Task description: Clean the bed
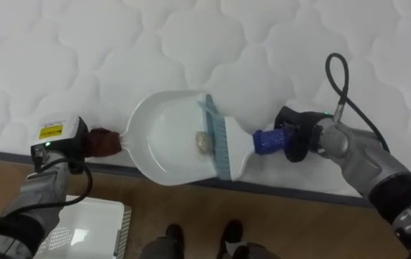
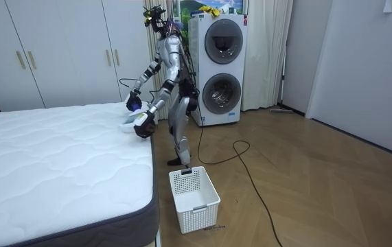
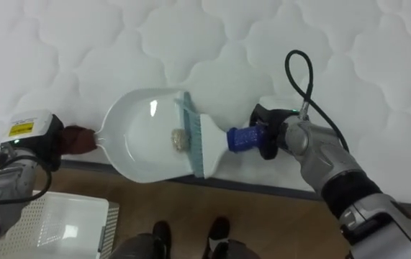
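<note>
At the bed's near edge the left hand is curled round the dustpan's handle and the right hand clasps the brush, pinning a small scrap in the pan; tilting it on lifting could spill the scrap short of the basket

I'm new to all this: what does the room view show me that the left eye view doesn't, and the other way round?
Room view: the whole robot standing at the side of the mattress, stacked washing machines behind it, white wardrobe doors. Left eye view: a small crumpled scrap inside the dustpan, the brush against it, the left robot hand curled on the dustpan's handle, the right robot hand on the brush's blue handle. Shared: mattress, dustpan and the white basket on the floor.
</note>
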`<state>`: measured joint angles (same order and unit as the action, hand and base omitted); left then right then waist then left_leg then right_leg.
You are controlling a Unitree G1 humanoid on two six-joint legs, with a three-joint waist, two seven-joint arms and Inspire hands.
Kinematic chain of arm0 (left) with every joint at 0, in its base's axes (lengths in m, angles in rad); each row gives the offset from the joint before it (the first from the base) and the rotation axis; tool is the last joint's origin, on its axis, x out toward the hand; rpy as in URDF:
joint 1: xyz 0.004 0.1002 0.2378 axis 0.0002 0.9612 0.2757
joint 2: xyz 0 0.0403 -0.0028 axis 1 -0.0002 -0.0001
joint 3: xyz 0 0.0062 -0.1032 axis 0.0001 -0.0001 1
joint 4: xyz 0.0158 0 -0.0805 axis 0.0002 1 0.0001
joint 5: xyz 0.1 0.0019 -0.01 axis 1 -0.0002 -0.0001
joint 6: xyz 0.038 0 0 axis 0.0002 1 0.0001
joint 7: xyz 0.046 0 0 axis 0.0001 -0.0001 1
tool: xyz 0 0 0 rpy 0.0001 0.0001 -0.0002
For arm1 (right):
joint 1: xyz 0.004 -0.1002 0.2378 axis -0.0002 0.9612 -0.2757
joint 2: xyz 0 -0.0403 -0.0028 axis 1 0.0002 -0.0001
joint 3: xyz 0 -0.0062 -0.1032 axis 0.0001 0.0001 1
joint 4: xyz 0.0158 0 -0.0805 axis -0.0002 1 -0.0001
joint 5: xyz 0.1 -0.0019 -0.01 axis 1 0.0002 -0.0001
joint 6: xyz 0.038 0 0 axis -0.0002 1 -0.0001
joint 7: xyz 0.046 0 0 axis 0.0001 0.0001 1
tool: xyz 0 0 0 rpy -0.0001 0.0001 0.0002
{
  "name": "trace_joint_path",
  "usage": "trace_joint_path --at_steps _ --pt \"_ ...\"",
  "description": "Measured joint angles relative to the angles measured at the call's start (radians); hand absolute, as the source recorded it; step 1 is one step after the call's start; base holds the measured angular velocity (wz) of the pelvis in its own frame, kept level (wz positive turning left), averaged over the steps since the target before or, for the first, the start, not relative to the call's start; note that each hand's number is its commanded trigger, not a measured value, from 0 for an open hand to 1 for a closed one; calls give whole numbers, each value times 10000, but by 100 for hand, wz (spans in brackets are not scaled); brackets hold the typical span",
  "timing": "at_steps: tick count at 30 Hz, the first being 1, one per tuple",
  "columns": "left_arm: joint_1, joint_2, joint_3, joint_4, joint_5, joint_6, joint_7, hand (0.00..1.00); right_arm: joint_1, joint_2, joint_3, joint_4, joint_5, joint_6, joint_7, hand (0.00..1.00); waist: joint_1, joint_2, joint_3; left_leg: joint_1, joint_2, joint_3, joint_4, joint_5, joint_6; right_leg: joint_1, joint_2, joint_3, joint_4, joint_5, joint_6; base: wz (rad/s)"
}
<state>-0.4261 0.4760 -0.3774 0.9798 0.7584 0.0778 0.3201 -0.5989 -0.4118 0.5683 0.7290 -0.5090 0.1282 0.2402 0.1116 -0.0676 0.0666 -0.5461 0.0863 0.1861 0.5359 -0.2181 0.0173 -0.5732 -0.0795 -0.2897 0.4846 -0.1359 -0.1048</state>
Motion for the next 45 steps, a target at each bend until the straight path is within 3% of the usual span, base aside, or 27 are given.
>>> trace_joint_path --at_steps 4,10,15,21,26,30,36,42,45 --pt "23 -3 0 -1 -1 2 58 100 -1 -6 -3 0 106 -116 -13 100 13 0 0 6 -107 -57 -86 12 18 -8 -67 -78 19 -31 6 7" --pt "47 -50 -2 12 -1 -59 205 100 13 82 1 -19 508 -838 -14 100 28 -1 0 -33 -96 -90 -76 14 22 -4 -90 -130 16 -32 16 2" --pt "48 -63 -1 145 -7 -158 204 100 17 76 -2 -19 815 -908 -110 100 -7 -1 -1 -26 -106 -79 -74 39 64 -2 -141 -129 91 -49 44 1" --pt "92 -66 -1 258 -17 -272 196 100 234 -27 -30 -19 943 -1322 -204 100 -248 -16 -10 10 -169 -83 -224 79 133 92 -249 -270 73 -69 109 10" --pt "268 -66 10 276 -5 -353 194 100 701 -85 -308 -18 1946 -1542 -246 100 -312 -175 -128 252 -285 -61 -430 153 177 225 -305 -203 12 -63 168 0" --pt "313 -52 18 347 -6 -420 182 100 989 -202 -515 -19 2352 -1613 -498 100 -345 -239 -170 337 -292 -69 -404 174 193 345 -313 -211 -53 -59 202 1" --pt "311 107 226 332 -32 -620 225 100 1110 -219 -940 45 3070 -1638 -941 100 -556 -246 -173 325 -291 -80 -322 170 197 349 -312 -188 -73 -50 216 0" --pt "441 87 228 116 -109 -639 233 100 1466 -227 -1997 142 3527 -1722 -1773 100 -757 -243 -170 605 -301 -102 -367 167 198 624 -313 -190 -61 -60 225 0" --pt "665 64 589 -416 -104 -709 222 100 1539 -228 -2704 143 3526 -1729 -1867 100 -899 -251 -176 687 -321 -105 -523 163 199 682 -325 -187 -48 -83 249 3"
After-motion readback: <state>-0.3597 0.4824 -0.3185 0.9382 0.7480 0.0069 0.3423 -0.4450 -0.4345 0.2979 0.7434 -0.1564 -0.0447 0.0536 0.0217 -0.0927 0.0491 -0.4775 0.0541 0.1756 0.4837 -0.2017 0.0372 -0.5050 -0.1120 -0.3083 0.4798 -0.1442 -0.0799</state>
